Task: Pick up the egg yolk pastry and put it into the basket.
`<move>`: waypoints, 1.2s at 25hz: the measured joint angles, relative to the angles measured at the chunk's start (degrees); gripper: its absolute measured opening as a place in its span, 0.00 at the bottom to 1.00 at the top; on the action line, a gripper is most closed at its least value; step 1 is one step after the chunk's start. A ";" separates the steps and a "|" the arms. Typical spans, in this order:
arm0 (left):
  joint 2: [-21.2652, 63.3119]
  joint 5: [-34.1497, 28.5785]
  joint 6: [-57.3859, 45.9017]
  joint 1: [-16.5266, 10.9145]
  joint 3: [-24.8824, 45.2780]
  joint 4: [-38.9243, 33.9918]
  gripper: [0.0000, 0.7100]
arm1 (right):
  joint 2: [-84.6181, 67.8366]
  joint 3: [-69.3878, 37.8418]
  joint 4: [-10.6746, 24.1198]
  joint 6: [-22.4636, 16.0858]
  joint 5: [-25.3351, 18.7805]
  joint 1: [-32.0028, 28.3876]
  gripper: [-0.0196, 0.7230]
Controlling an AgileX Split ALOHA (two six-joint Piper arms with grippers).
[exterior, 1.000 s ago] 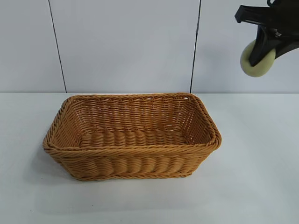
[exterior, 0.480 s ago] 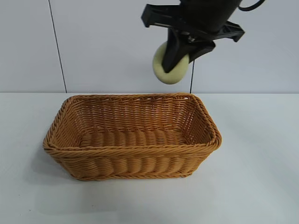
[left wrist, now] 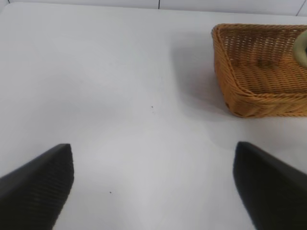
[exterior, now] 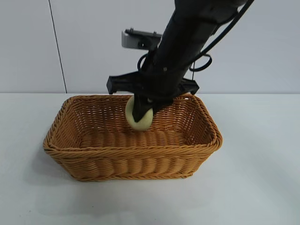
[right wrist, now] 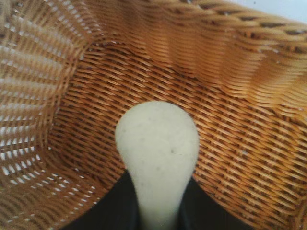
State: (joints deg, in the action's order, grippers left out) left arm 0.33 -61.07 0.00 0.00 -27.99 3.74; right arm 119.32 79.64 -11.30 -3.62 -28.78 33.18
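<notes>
The egg yolk pastry (exterior: 139,120), a pale cream dome, hangs inside the orange-brown wicker basket (exterior: 131,149), just above its woven floor and near the back wall. My right gripper (exterior: 142,112) reaches down from above, and its black fingers still press both sides of the pastry (right wrist: 157,143). In the right wrist view the gripper (right wrist: 158,181) sits over the basket's floor (right wrist: 240,143). My left gripper (left wrist: 153,179) hovers open and empty over bare table, off the basket's (left wrist: 249,96) end. From there a sliver of the pastry (left wrist: 302,48) shows.
The basket stands in the middle of a white table (exterior: 258,187). A pale wall with two dark vertical seams (exterior: 56,47) rises behind it. The right arm's black body (exterior: 187,42) leans over the basket's back right corner.
The right arm has swung left from the upper right and come down, carrying the pastry from high above the table into the basket. The basket has not moved.
</notes>
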 joint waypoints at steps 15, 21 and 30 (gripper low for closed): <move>0.00 0.00 0.00 0.00 0.00 0.00 0.98 | -0.06 27.72 12.27 -2.57 -36.86 0.00 0.92; 0.00 0.00 0.00 0.00 0.00 0.00 0.98 | -0.24 30.24 13.89 -3.02 -40.38 -2.85 0.92; 0.00 0.00 0.00 0.00 0.00 0.00 0.98 | -0.24 30.28 13.95 -3.04 -40.38 -16.62 0.92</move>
State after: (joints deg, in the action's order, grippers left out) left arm 0.33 -61.07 0.00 0.00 -27.99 3.74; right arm 119.08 109.92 2.65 -6.66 -69.15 16.56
